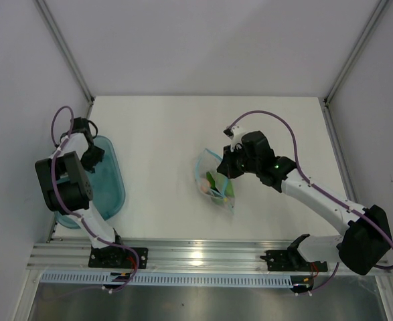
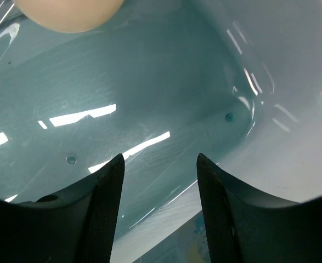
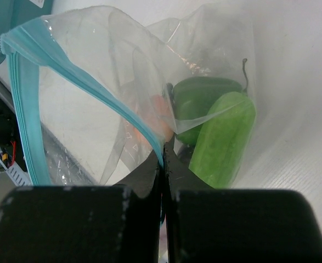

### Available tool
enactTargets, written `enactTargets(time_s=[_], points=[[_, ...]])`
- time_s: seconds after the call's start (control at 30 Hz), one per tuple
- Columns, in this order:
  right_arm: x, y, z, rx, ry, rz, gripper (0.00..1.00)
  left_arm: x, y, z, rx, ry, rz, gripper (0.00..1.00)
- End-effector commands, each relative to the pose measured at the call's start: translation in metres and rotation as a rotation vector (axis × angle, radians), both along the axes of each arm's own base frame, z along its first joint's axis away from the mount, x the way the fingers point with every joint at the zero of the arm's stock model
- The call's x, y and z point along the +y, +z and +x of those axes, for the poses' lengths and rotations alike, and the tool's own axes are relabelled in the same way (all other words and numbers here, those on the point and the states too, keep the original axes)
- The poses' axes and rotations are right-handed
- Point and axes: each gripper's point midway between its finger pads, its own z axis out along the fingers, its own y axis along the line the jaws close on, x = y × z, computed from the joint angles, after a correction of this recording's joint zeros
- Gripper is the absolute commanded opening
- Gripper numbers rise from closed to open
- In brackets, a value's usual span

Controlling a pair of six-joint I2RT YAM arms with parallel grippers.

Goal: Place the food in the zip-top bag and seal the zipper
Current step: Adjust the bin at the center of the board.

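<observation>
two claws checked: right gripper (image 3: 163,150) clamped on the zipper (image 3: 26,109) of the zip-top bag (image 3: 95,49); left gripper (image 2: 159,159) parted midway, empty, above the blue tray (image 2: 150,82).

Bright, even, diffuse light falls from above. The white worktop (image 1: 163,134) carries only faint, soft shadows under the arms, and the metal rail (image 1: 196,257) shows one small glare spot. In the left wrist view, white glare streaks cross the translucent blue tray (image 2: 150,82), and a pale round object (image 2: 67,11) at the top edge is blurred. The zip-top bag (image 3: 95,66) glints at its creases. The green food (image 3: 221,137) inside is sharp, while the right tool (image 3: 163,156) looks dark and soft.
</observation>
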Motion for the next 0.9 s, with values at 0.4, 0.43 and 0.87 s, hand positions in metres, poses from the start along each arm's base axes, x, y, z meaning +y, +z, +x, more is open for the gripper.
enactTargets(time_s=[0.4, 0.43, 0.87], points=[[0.007, 0.025, -0.011, 0.013, 0.021, 0.031, 0.00, -0.071, 0.013, -0.005, -0.094, -0.145, -0.089, 0.58], [0.008, 0.027, -0.013, 0.009, 0.023, 0.030, 0.00, -0.080, 0.004, -0.004, -0.075, -0.166, -0.106, 0.58], [0.009, 0.026, -0.025, 0.003, 0.004, -0.014, 0.00, -0.152, -0.002, -0.015, -0.117, -0.355, -0.197, 0.54]])
